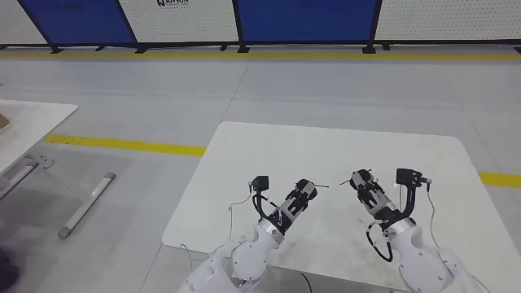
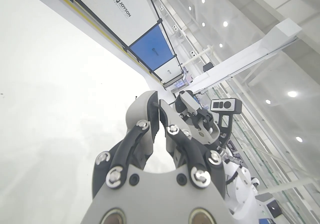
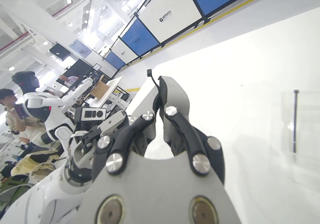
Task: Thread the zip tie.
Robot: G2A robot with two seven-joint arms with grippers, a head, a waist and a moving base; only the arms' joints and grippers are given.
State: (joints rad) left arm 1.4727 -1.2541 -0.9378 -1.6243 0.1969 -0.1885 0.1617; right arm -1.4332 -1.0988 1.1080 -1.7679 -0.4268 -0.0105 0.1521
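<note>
Two grippers: you have both over the 6 o'clock part of the table [image 1: 350, 146], the left gripper [image 1: 309, 186] at 7 o'clock of its centre and the right gripper [image 1: 355, 181] at 5 o'clock, near each other but apart.
Right gripper: clenched on the zip tie [image 3: 153, 79], with its head [image 3: 149, 71] poking past the fingertips [image 3: 172, 85] toward 9 o'clock.
Left gripper: pinched on a thin dark tail [image 1: 321, 185] aimed at 3 o'clock (a separate piece from the right gripper's tie; no run joins the two).
First risk: the tail looks slim and whippy, so a slightly skewed approach would likely slide it past the head's slot or buckle it.
Second risk: if either pinch slackens, that end could twist out of line.
Third risk: closing the gap may knock the grippers together before the tail enters.
Room: you have wide bare table toward 12 and 3 o'clock.
Edge: the 6 o'clock edge lies close behind the grippers, so a dropped tie could go over it.
</note>
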